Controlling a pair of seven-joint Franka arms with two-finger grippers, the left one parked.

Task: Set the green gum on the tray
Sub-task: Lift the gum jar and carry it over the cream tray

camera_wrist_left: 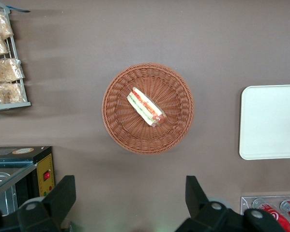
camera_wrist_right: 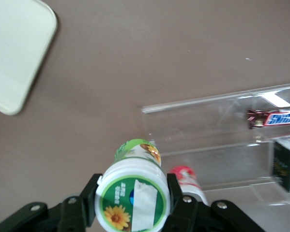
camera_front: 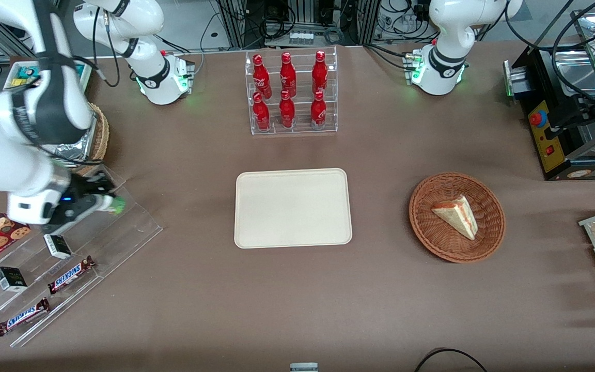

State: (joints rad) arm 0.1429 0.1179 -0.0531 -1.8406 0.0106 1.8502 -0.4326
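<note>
My gripper (camera_wrist_right: 131,195) is shut on the green gum (camera_wrist_right: 133,193), a small bottle with a green body and a white lid bearing a green label with a yellow flower; both fingers press on its lid. In the front view the gripper (camera_front: 104,202) holds the green gum (camera_front: 116,205) above the clear acrylic shelf (camera_front: 65,258) at the working arm's end of the table. The cream tray (camera_front: 293,207) lies flat at the table's middle, apart from the gripper; one rounded corner of the tray (camera_wrist_right: 16,53) shows in the right wrist view.
A red-bodied gum bottle (camera_wrist_right: 186,181) stands on the clear shelf just beside the held one. Snickers bars (camera_front: 71,275) and small dark boxes (camera_front: 58,246) lie on the shelf. A rack of red bottles (camera_front: 291,93) stands farther from the camera than the tray, and a wicker basket (camera_front: 456,217) with a sandwich sits toward the parked arm's end.
</note>
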